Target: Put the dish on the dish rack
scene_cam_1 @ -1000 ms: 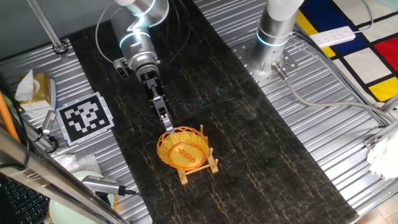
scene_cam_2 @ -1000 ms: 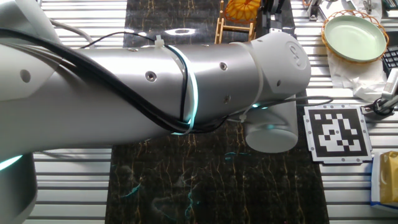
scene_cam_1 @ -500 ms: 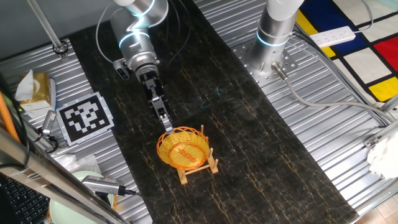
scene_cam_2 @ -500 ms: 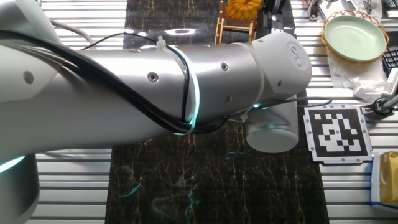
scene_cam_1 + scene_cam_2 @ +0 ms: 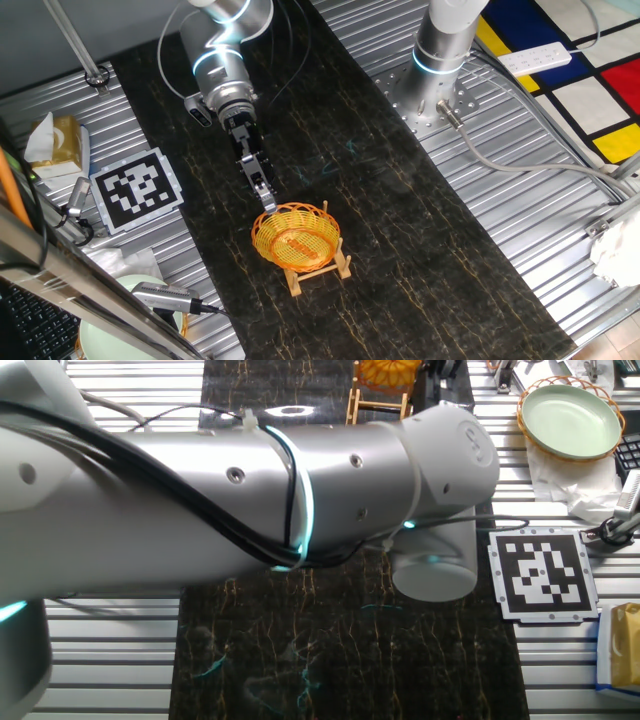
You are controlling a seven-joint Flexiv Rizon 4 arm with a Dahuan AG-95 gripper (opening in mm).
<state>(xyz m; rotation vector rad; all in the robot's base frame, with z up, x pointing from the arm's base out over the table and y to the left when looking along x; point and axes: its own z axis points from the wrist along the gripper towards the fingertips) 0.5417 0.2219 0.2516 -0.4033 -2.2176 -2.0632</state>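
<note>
The orange-yellow woven dish [image 5: 293, 237] sits tilted on the light-wood dish rack [image 5: 322, 270], leaning across its upright pegs with the open side facing up and toward the camera; the rack stands on the dark marbled mat [image 5: 400, 200] near the mat's middle, at about 6 o'clock from the arm's wrist. In the other fixed view only the upper rim of the dish [image 5: 390, 372] and part of the rack [image 5: 375, 405] show at the top edge, at 12 o'clock above the large silver arm link [image 5: 250, 500] that fills most of that view. The gripper [image 5: 266, 200] points nearly level toward the dish from 11 o'clock, its fingertips at the dish's upper-left rim; whether they pinch the rim or merely touch it cannot be told, since the tips are too small and overlap the weave. The arm's base column [image 5: 447, 40] rises at 1 o'clock from the dish, well apart. On the ribbed metal table [image 5: 560, 230], a black-and-white fiducial marker [image 5: 137, 189] lies at 9 o'clock from the dish, beside the mat. A pale green plate [image 5: 573, 420] rests on white paper in a wicker tray at the upper right of the other fixed view, above the marker [image 5: 543, 574].
</note>
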